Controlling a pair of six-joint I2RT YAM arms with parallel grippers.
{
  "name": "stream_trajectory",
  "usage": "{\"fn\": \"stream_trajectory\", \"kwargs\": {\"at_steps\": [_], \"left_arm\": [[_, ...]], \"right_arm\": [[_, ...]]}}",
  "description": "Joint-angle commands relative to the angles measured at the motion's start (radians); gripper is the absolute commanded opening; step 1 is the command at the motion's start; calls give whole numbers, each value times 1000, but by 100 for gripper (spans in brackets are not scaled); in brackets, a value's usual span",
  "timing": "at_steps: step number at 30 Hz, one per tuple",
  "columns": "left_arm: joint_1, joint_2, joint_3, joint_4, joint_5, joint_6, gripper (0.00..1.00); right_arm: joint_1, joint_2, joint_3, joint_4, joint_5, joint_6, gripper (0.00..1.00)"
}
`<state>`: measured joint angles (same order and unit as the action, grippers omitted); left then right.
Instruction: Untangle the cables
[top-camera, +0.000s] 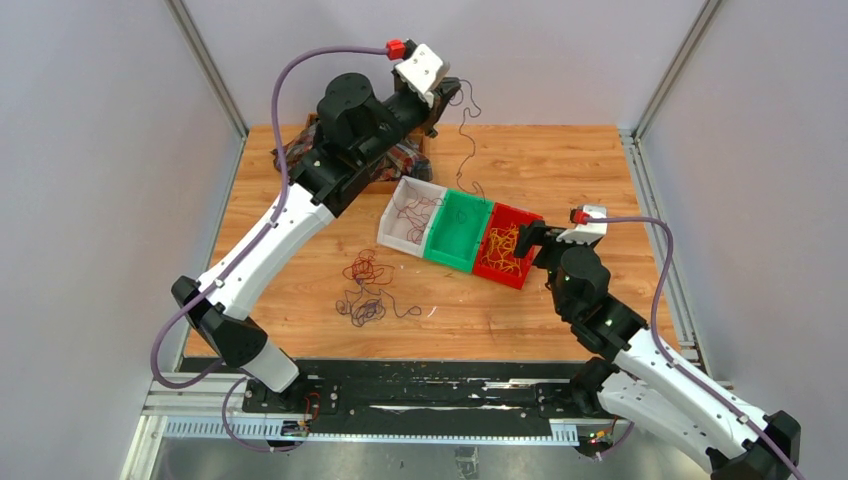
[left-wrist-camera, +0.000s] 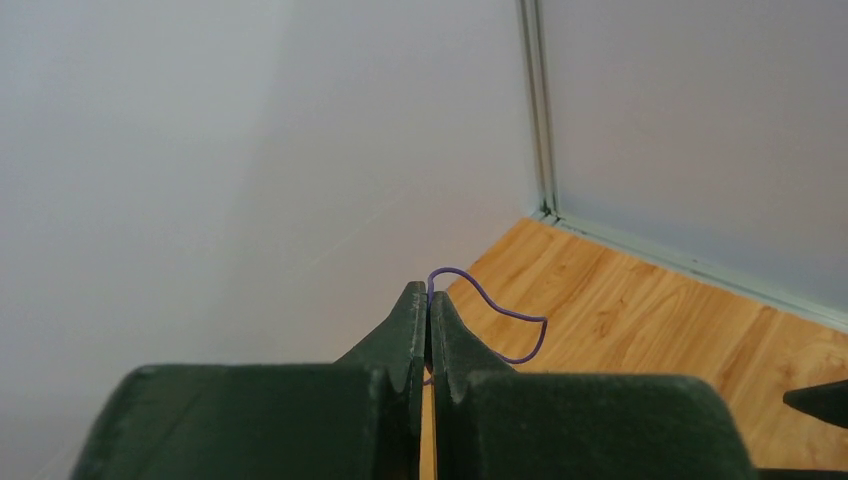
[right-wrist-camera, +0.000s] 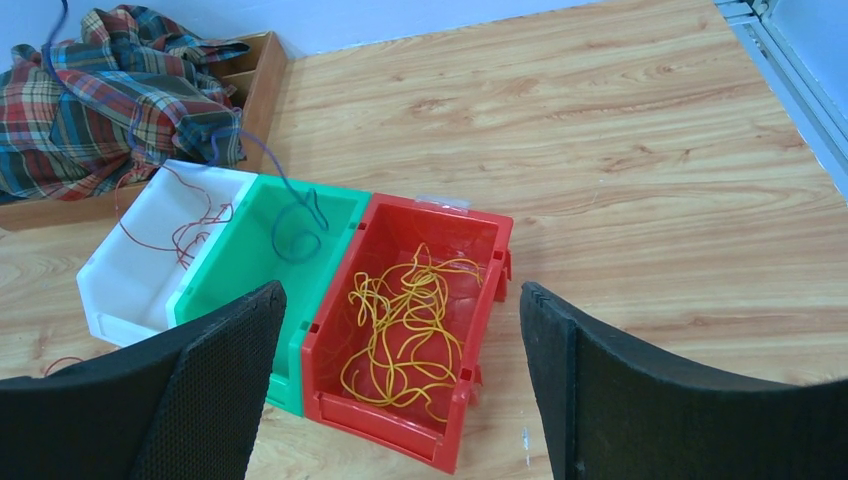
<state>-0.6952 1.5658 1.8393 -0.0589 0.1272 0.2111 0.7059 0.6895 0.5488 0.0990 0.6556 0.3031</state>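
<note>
Left arm (top-camera: 290, 215) raised, stretched far; left jaws clamped on purple cable (left-wrist-camera: 497, 306), strand hanging below into green bin (right-wrist-camera: 310, 187). Right arm (top-camera: 650, 360) folded low; right jaws wide, empty, red bin (right-wrist-camera: 375, 425) ahead. Tangle (top-camera: 365, 290) on worktop (top-camera: 560, 160), clear of both.

Looks like a robotics lab: a purpose-built test cell, not a home or a shop. Shows in plain pale wall panels (top-camera: 90, 180) held by bare aluminium posts (top-camera: 208, 65), closing round a wood-grain tabletop (top-camera: 560, 160) on three sides. Shows too in the left arm (top-camera: 265, 240) and right arm (top-camera: 665, 375), bolted side by side to a black base rail (top-camera: 430, 395) at the near edge. Fits also with a row of plastic parts bins: white bin (right-wrist-camera: 120, 290), green bin (right-wrist-camera: 240, 280), red bin (right-wrist-camera: 385, 425).
</note>
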Motion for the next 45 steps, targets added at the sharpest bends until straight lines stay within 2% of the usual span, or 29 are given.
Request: {"fn": "stream_trajectory", "kwargs": {"at_steps": [1,11,21,36,45], "left_arm": [[-5,-32,-70,27,-1,22,0],[-16,-40,-179,-36,5,105,0],[-57,-5,-294,-89,24,82,0],[-79,154,-261,-213,104,17,0],[-79,242,-222,-257,61,165,0]], "right_arm": [[-20,-21,-16,0,9,15,86],[-28,-29,-18,-14,2,28,86],[-47,-27,-26,-20,-6,56,86],[-97,-44,-32,-34,-29,63,86],[-112,-42,-37,-37,-38,67,86]]}}
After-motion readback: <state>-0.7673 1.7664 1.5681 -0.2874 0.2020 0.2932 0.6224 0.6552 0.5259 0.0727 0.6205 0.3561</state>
